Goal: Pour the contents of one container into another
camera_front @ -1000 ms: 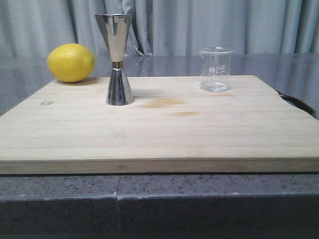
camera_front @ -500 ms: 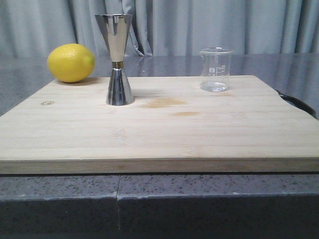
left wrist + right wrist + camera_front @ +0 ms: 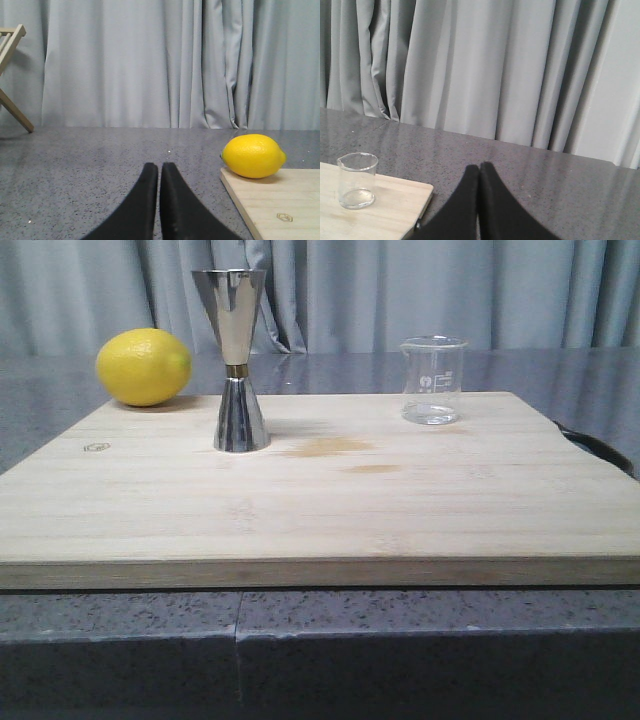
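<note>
Steel jigger (image 3: 231,360) and beaker (image 3: 432,379) stand untouched; both arms' fingers (image 3: 159,172) (image 3: 479,172) pressed together, arms themselves unseen.

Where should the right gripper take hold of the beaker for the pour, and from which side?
Probably its straight mid-wall, below the flared rim. The beaker stands upright on the board's right rear; the right gripper, fingers together, must open, then come from the right, clear of the jigger.

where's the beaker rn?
Front view: the beaker stands upright at the far right of the board, well right of the jigger; neither pincer touches it.
</note>
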{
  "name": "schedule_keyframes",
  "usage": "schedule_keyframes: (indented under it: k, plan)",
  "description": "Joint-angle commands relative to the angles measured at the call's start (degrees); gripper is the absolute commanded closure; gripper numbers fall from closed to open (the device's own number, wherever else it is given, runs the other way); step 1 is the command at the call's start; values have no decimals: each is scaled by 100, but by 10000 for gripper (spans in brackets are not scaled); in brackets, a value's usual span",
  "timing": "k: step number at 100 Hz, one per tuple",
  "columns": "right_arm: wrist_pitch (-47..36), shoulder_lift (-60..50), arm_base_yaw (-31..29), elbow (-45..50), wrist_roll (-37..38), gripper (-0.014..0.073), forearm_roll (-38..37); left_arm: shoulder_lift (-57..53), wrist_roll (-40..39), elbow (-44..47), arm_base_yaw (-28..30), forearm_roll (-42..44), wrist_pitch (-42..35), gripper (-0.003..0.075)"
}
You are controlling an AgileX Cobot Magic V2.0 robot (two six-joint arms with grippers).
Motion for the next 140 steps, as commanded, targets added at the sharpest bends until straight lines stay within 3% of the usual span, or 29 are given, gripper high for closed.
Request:
schedule_keyframes:
  k: [1, 79, 102, 107, 117, 126, 140]
  plan:
    - [-175, 44, -7, -148, -6, 666, 44, -161, -76, 221, 24, 20, -330, 739]
    - [-175, 44, -7, -139, -6, 666, 44, -161, -76, 221, 24, 20, -206, 739]
    - [-33, 44, 277, 51, -144, 666, 55, -161, -76, 221, 24, 20, -206, 739]
    - [226, 44, 368, 114, -523, 666, 418, -161, -76, 221, 24, 20, -206, 739]
    - [722, 19, 545, 335, -1451, 666, 2173, -161, -76, 221, 24, 20, -206, 739]
    - [765, -146, 649, 661, -2601, 666, 3268, -161, -76, 221, 24, 20, -206, 739]
    - [557, -622, 528, 1231, -3319, 666, 4149, -161, -76, 221, 24, 20, -206, 739]
